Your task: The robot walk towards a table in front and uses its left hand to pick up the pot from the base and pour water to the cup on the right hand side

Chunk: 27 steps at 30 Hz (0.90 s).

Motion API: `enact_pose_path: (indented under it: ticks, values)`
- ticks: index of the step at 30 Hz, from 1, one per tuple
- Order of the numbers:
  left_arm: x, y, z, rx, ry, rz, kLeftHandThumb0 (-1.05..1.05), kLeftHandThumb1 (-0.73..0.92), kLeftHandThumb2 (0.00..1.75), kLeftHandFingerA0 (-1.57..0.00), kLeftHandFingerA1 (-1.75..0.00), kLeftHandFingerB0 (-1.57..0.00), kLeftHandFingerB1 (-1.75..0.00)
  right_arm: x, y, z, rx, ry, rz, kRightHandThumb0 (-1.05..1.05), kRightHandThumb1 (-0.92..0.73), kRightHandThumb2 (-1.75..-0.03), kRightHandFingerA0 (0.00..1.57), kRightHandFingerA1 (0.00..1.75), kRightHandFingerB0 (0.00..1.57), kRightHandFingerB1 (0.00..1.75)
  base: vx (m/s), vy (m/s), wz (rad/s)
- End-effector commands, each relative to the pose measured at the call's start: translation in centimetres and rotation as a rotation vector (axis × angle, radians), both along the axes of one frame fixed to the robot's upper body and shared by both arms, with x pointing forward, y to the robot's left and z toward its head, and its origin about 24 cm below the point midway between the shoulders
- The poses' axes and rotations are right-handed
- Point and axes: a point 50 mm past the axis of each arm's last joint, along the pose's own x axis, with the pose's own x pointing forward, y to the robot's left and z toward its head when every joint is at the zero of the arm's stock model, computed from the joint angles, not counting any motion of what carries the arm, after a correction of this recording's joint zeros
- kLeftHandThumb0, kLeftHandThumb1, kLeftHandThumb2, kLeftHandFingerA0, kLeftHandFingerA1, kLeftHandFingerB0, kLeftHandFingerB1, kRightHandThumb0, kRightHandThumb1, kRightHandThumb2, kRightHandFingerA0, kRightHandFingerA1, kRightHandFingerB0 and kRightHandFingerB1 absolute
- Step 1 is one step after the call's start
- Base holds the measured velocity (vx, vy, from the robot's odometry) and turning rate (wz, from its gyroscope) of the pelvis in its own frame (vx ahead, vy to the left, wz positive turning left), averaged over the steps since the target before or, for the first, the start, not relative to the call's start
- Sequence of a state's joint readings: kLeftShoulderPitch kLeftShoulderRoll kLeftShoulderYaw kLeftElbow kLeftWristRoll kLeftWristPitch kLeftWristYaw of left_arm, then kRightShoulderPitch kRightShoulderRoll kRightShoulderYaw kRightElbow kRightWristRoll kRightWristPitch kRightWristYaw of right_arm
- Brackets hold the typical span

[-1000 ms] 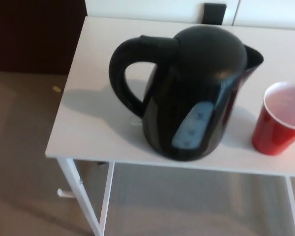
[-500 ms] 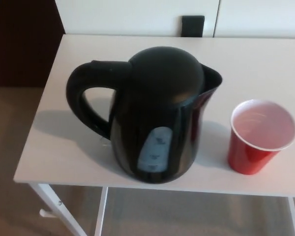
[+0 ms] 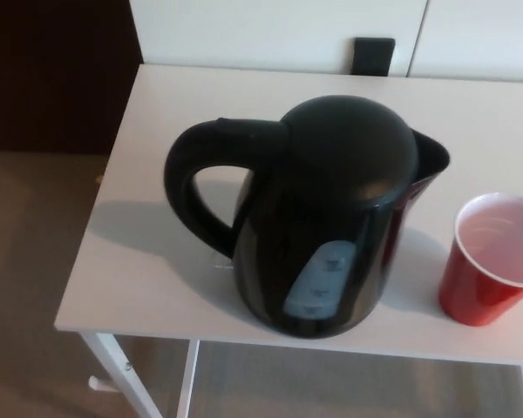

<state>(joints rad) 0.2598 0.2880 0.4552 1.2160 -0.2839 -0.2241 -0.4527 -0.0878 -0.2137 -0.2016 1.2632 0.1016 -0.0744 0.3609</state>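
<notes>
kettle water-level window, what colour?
Pale grey-blue window on the black kettle; head view, the only one.

Soft, even indoor light, with the whole frame slightly blurred. The pot (image 3: 331, 218) throws a faint grey shadow leftward across the pale tabletop (image 3: 157, 261). The upper left corner of the frame is very dark.

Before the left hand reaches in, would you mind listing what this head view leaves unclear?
- Base: hidden under the kettle.
- Water level: the window is too blurred to read.
- Red cup: right side cut off by the picture's edge.
- Both hands: out of view.
</notes>
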Motion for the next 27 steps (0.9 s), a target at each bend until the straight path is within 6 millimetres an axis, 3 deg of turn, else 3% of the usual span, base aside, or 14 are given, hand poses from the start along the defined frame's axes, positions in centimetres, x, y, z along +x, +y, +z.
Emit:
enact_pose_path:
  ticks: [1,5,6,11,14,16,17,18,20,21,23,24,25,27]
  values:
    - [0.0,0.7,0.5,0.029,-0.01,-0.004,-0.18,0.42,0.53,-0.69,-0.47,-0.55,-0.43,0.2,-0.4,0.3,-0.009,-0.003,0.041,-0.49,-0.18,-0.86,0.57,0.8,0.69,0.82,0.0,0.0,0.0]
    - [0.0,0.8,0.5,0.025,-0.017,0.003,-0.15,0.42,0.53,-0.7,-0.47,-0.54,-0.42,0.2,-0.4,0.2,-0.024,0.002,0.012,-0.44,-0.23,-0.79,0.61,0.84,0.7,0.81,0.0,0.0,0.0]
    - [-0.1,0.8,0.6,0.026,-0.018,0.005,-0.15,0.42,0.53,-0.72,-0.48,-0.58,-0.43,0.3,-0.3,0.2,-0.019,0.003,0.005,-0.4,-0.22,-0.88,0.65,0.82,0.64,0.79,0.0,0.0,0.0]
    - [0.2,0.9,0.6,0.037,-0.028,0.02,-0.12,0.42,0.51,-0.74,-0.46,-0.57,-0.41,0.8,0.0,0.2,-0.016,-0.008,0.005,-0.42,-0.23,-0.89,0.62,0.81,0.69,0.81,0.0,0.0,0.0]
    - [0.0,0.9,0.8,0.063,-0.099,0.091,-0.19,0.44,0.53,-0.62,-0.44,-0.52,-0.4,0.5,-0.1,0.2,-0.016,-0.003,0.003,-0.46,-0.25,-0.79,0.62,0.85,0.76,0.84,0.0,0.0,0.0]
    - [2.0,1.3,2.1,0.109,-0.278,0.112,-0.22,0.4,0.52,-0.53,-0.4,-0.46,-0.38,0.6,-0.1,0.2,-0.013,-0.003,0.003,-0.44,-0.2,-0.84,0.61,0.83,0.69,0.82,0.0,0.0,0.0]
    - [3.7,1.4,3.5,0.143,-0.389,0.055,-0.21,0.45,0.53,-0.52,-0.4,-0.43,-0.36,0.7,-0.1,0.2,-0.014,-0.003,0.004,-0.42,-0.2,-0.87,0.62,0.83,0.68,0.82,0.0,0.0,0.0]
    - [5.8,1.3,5.8,0.206,-0.484,-0.035,-0.42,0.39,0.6,-0.4,-0.41,-0.37,-0.38,0.8,-0.1,0.2,-0.014,-0.004,-0.002,-0.42,-0.16,-0.86,0.67,0.85,0.76,0.86,0.0,0.0,0.0]
    - [8.7,0.5,9.6,0.299,-0.611,-0.161,-0.43,0.39,0.6,-0.38,-0.4,-0.34,-0.37,0.9,-0.2,0.3,-0.016,-0.008,-0.012,-0.44,-0.16,-0.86,0.68,0.85,0.82,0.88,0.0,0.0,0.0]
    - [9.8,0.2,11.0,0.325,-0.66,-0.201,-0.43,0.39,0.6,-0.38,-0.4,-0.34,-0.37,0.9,-0.3,0.3,-0.02,-0.01,-0.014,-0.44,-0.16,-0.86,0.68,0.85,0.82,0.88,0.0,0.0,0.0]
    - [13.6,-0.7,16.2,0.432,-0.809,-0.365,-0.49,0.39,0.63,-0.35,-0.4,-0.3,-0.37,1.3,-0.4,0.6,-0.026,-0.032,0.018,-0.56,-0.22,-0.9,0.67,0.84,0.75,0.84,0.0,0.0,0.0]
    - [15.7,-1.6,18.7,0.443,-0.892,-0.421,-0.37,0.4,0.58,-0.29,-0.38,-0.24,-0.34,1.4,-0.4,0.7,-0.03,-0.038,0.02,-0.54,-0.28,-0.74,0.61,0.83,0.71,0.8,0.0,0.0,0.0]
    - [17.3,-2.4,20.6,0.461,-0.953,-0.478,-0.18,0.31,0.85,-0.09,-0.51,-0.07,-0.5,1.4,-0.5,0.7,-0.024,-0.04,0.0,-0.43,-0.22,-0.76,0.58,0.82,0.86,0.86,0.0,0.0,0.0]
    - [18.8,-3.1,22.1,0.479,-1.0,-0.531,-0.18,0.3,0.84,-0.1,-0.51,-0.08,-0.5,1.3,-0.5,0.6,-0.013,-0.04,-0.031,-0.42,-0.23,-0.76,0.59,0.81,0.86,0.85,0.0,0.0,0.0]
